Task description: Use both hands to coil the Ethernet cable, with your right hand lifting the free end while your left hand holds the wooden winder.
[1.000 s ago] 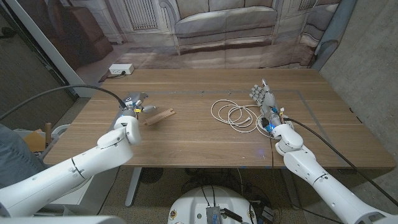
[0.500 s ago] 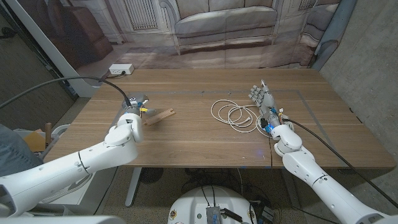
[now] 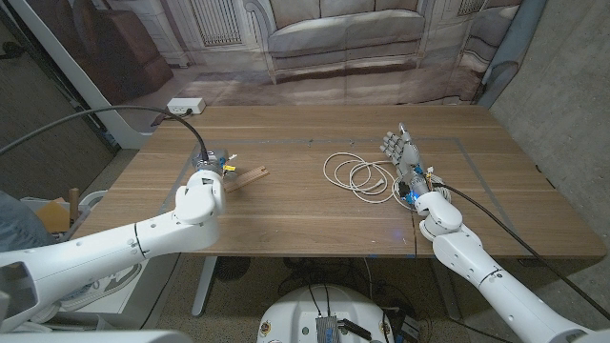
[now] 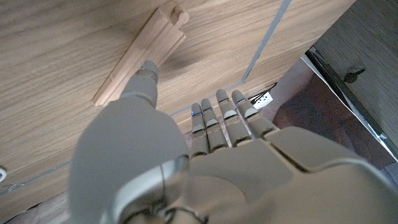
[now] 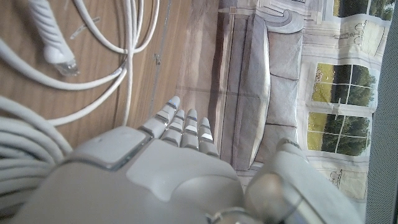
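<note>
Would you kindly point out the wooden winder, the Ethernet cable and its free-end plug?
wooden winder [image 4: 140,56], left wrist view, middle of its grooved face.
Ethernet cable [image 3: 345,170], head view, strand on the near side of the white coil.
plug [image 5: 60,55], right wrist view, tip of the connector.

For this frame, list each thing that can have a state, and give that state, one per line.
Ethernet cable: loosely looped on the table, uncoiled, not held.
Cable plug: free end lying on the wood, not lifted.
Wooden winder: lying on the table, bare of cable, not gripped.
Left hand: beside the winder, fingers extended, holding nothing.
Right hand: next to the cable loops, fingers straight, holding nothing.
</note>
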Controlling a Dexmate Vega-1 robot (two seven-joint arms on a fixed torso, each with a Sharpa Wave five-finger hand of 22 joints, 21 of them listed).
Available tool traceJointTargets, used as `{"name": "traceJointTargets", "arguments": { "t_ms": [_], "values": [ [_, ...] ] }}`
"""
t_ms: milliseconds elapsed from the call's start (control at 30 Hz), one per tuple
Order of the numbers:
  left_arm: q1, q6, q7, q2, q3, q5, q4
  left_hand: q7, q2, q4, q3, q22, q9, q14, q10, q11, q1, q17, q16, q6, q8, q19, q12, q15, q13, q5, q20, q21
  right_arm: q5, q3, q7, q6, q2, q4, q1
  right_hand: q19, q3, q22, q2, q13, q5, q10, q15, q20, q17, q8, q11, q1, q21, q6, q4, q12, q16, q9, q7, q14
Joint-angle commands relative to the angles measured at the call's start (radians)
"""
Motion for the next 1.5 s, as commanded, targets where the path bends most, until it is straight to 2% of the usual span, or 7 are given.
{"name": "traceJointTargets", "arguments": {
  "t_ms": [33, 667, 1100, 1200, 1233, 1333, 1500],
  "values": [
    [-0.016, -0.009, -0.069, -0.025, 0.030, 0.040, 0.025, 0.001, -0.004, 0.008, 0.000, 0.003, 0.002, 0.015, 0.013, 0.001, -0.004, 0.005, 0.000, 0.011, 0.005, 0.008, 0.003, 0.000, 0.003, -0.003, -0.006, -0.002, 0.003, 0.002, 0.000, -0.007, -0.008, -0.009, -0.006, 0.010, 0.001, 0.004, 0.007, 0.003, -0.002, 0.011, 0.002, -0.001, 0.003, 0.004, 0.003, 0.009, -0.003, 0.011, -0.005, 0.004, 0.005, 0.003, -0.002, 0.006],
    [0.068, -0.061, 0.010, -0.079, -0.068, -0.041, 0.087, 0.010, 0.012, 0.013, 0.006, 0.002, 0.003, 0.008, 0.012, 0.009, 0.019, 0.005, -0.006, 0.006, -0.003, 0.021, -0.003, 0.005, 0.005, -0.010, 0.003, 0.000, 0.005, 0.000, -0.011, -0.040, -0.011, -0.012, -0.002, 0.009, 0.001, 0.004, 0.010, 0.003, -0.005, 0.011, 0.002, 0.002, 0.003, 0.003, 0.002, 0.013, -0.008, 0.012, -0.009, 0.003, 0.004, 0.003, -0.005, 0.006],
    [0.062, -0.107, 0.016, -0.111, -0.074, -0.093, 0.158, 0.016, 0.022, 0.016, 0.009, 0.001, 0.004, 0.026, 0.030, 0.014, 0.034, 0.005, -0.002, 0.021, -0.002, 0.049, 0.000, 0.005, 0.006, -0.016, 0.007, 0.008, 0.000, -0.008, -0.021, -0.049, 0.003, 0.001, 0.011, 0.007, 0.001, 0.004, 0.011, 0.003, -0.008, 0.011, 0.004, 0.004, 0.003, 0.002, 0.003, 0.014, -0.011, 0.012, -0.010, 0.002, 0.004, 0.003, -0.007, 0.008],
    [0.066, -0.134, 0.021, -0.114, -0.084, -0.111, 0.170, 0.022, 0.036, 0.010, 0.020, -0.001, 0.006, 0.062, 0.072, 0.006, 0.068, 0.004, 0.005, 0.066, 0.010, 0.103, 0.011, -0.012, 0.007, -0.020, 0.011, 0.025, -0.001, -0.010, -0.021, -0.049, 0.007, 0.007, 0.016, 0.007, 0.000, 0.004, 0.012, 0.003, -0.008, 0.011, 0.004, 0.004, 0.003, 0.002, 0.003, 0.014, -0.012, 0.012, -0.011, 0.002, 0.003, 0.003, -0.007, 0.008],
    [0.068, -0.139, 0.023, -0.122, -0.091, -0.122, 0.178, 0.017, 0.046, 0.009, 0.026, -0.003, 0.006, 0.096, 0.107, -0.013, 0.088, 0.004, 0.014, 0.093, 0.018, 0.145, 0.019, -0.021, 0.008, -0.023, 0.007, 0.038, -0.002, -0.011, -0.021, -0.047, 0.010, 0.010, 0.019, 0.007, 0.000, 0.004, 0.012, 0.003, -0.008, 0.010, 0.003, 0.004, 0.003, 0.002, 0.004, 0.014, -0.012, 0.012, -0.011, 0.002, 0.004, 0.003, -0.007, 0.008],
    [0.076, -0.159, 0.039, -0.130, -0.111, -0.144, 0.188, 0.007, 0.052, 0.006, 0.036, -0.008, 0.010, 0.194, 0.189, -0.001, 0.137, -0.001, 0.029, 0.169, 0.037, 0.254, 0.034, -0.059, 0.009, -0.033, -0.009, 0.072, -0.004, -0.012, -0.021, -0.043, 0.014, 0.013, 0.022, 0.006, 0.000, 0.005, 0.012, 0.003, -0.008, 0.010, 0.004, 0.004, 0.004, 0.002, 0.003, 0.014, -0.013, 0.012, -0.011, 0.002, 0.003, 0.003, -0.008, 0.007],
    [0.100, -0.192, 0.086, -0.146, -0.149, -0.176, 0.199, -0.012, 0.068, 0.010, 0.057, -0.014, 0.015, 0.400, 0.372, -0.026, 0.207, -0.008, 0.047, 0.371, 0.090, 0.442, 0.061, -0.115, 0.009, -0.056, -0.056, 0.126, -0.006, -0.012, -0.024, -0.043, 0.016, 0.011, 0.024, 0.006, 0.000, 0.005, 0.012, 0.003, -0.009, 0.011, 0.004, 0.005, 0.004, 0.001, 0.004, 0.013, -0.014, 0.011, -0.012, 0.002, 0.003, 0.003, -0.009, 0.007]
  ]
}}
